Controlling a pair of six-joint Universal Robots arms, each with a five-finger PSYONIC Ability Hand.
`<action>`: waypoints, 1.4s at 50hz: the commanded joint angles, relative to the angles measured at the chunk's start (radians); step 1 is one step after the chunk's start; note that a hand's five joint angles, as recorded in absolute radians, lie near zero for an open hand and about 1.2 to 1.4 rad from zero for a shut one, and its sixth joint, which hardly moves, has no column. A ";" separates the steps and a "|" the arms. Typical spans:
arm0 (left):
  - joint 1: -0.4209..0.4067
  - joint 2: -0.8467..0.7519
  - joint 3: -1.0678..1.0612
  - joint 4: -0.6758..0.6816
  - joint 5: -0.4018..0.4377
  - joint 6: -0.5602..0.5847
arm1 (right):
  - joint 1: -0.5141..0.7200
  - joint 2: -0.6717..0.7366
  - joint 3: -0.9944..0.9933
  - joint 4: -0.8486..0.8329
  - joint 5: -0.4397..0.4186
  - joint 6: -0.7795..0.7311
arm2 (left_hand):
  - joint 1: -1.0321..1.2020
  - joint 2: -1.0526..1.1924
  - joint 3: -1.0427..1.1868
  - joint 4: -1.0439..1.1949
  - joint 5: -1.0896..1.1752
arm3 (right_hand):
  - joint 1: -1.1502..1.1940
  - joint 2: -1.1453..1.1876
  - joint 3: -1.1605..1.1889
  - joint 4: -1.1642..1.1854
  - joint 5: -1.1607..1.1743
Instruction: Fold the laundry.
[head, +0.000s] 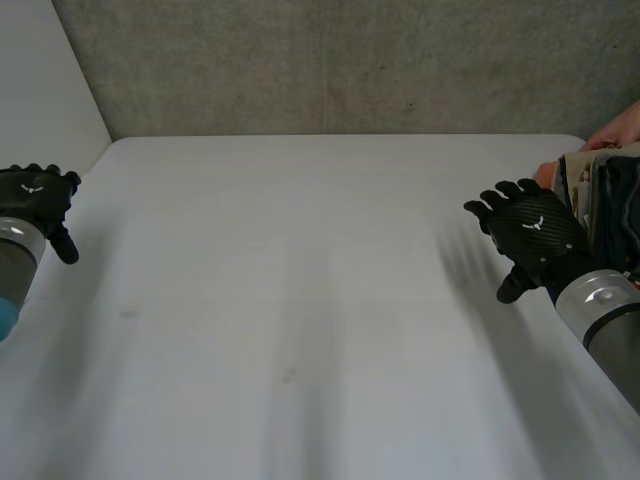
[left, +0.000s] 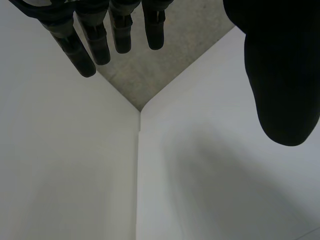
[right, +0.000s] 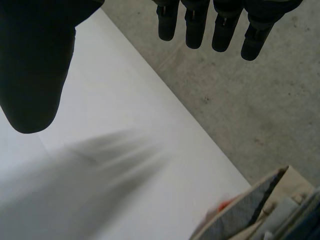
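My left hand (head: 32, 200) hovers over the table's left edge with relaxed fingers and holds nothing; its fingers (left: 100, 40) and thumb (left: 282, 80) hang apart above the bare table corner. My right hand (head: 530, 235) floats above the right side of the white table (head: 300, 300), open and holding nothing, its fingers (right: 210, 25) spread and thumb (right: 35, 65) wide apart. A bundle of folded laundry (head: 605, 200) with grey, dark and orange parts sits at the table's right edge just behind my right hand. It lies beside my right hand as patterned cloth (right: 265, 210).
A person's hand (head: 620, 128) rests on top of the laundry bundle at the far right. A grey concrete floor shows beyond the table and a white panel (head: 40, 70) borders its left side.
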 joint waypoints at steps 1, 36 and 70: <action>-0.005 -0.012 0.000 0.009 0.027 0.023 | 0.022 -0.006 -0.006 0.000 0.024 0.014 | -0.038 -0.029 -0.034 -0.026 -0.047 | -0.052 -0.030 -0.032 -0.035 -0.043; 0.069 -0.142 0.061 0.086 -0.019 0.227 | 0.014 0.011 -0.035 -0.028 0.099 0.007 | -0.038 -0.029 -0.034 -0.026 -0.047 | -0.052 -0.030 -0.032 -0.035 -0.043; -0.410 0.349 0.127 -0.473 -0.235 -0.478 | 0.109 0.077 -0.584 0.717 0.224 0.427 | -0.038 -0.029 -0.034 -0.026 -0.047 | -0.052 -0.030 -0.032 -0.035 -0.043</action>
